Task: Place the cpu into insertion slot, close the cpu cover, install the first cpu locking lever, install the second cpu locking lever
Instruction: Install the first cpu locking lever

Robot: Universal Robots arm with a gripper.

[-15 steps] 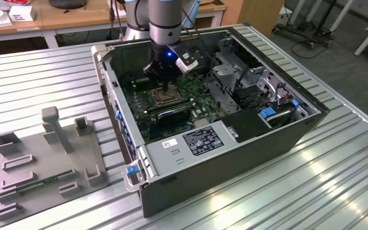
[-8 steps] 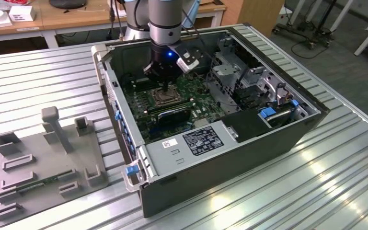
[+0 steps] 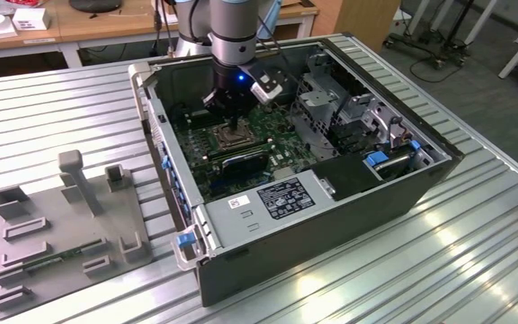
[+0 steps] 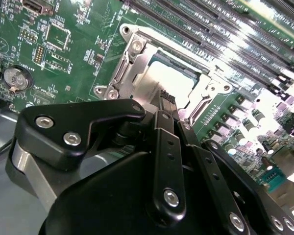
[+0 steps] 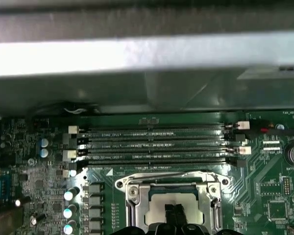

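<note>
Lowered into the open computer case (image 3: 331, 196), gripper (image 5: 174, 214) with fingers pinched narrow, tips pressed on the cpu (image 4: 159, 83), seated in the insertion slot (image 5: 137, 193) beneath the cpu cover (image 4: 132, 66).

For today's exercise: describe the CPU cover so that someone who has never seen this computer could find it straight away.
Start at the open computer case on the slatted metal table, then find the green motherboard inside. Directly under the gripper sits the cpu cover: a square silvery metal frame with a cut-out middle, unlike the long, narrow black memory slots beside it.
</note>
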